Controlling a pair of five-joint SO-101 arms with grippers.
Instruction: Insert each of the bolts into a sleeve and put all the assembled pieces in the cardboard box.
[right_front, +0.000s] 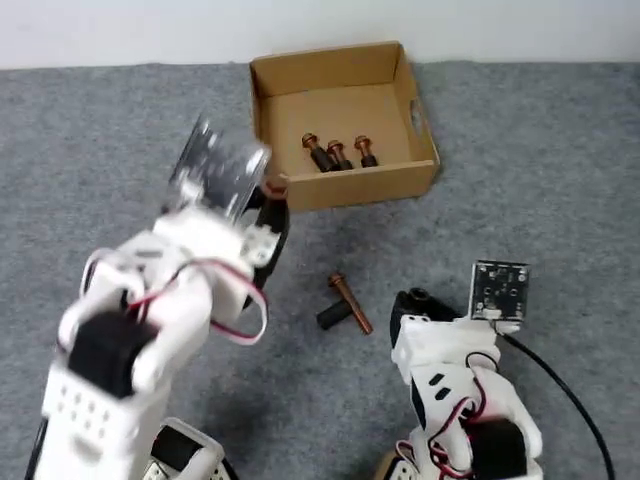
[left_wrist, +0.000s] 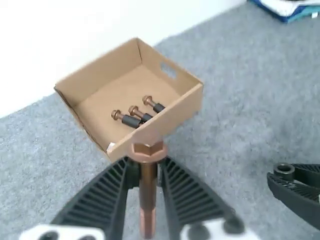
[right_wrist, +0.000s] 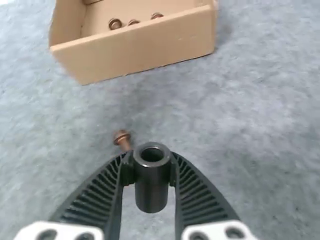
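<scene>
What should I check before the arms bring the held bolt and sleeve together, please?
1. Left gripper shut on bolt: ok.
2. Right gripper shut on sleeve: ok.
3. Sleeve bore unblocked: ok.
4. Bolt lined up with sleeve: not ok; they are well apart.
5. Room left in box: ok.

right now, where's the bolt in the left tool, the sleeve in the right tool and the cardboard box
bolt (left_wrist: 147, 190): left wrist view, on its copper shank
sleeve (right_wrist: 151, 187): right wrist view, on its dark side wall
cardboard box (right_front: 350, 187): high view, on its near outer wall
</scene>
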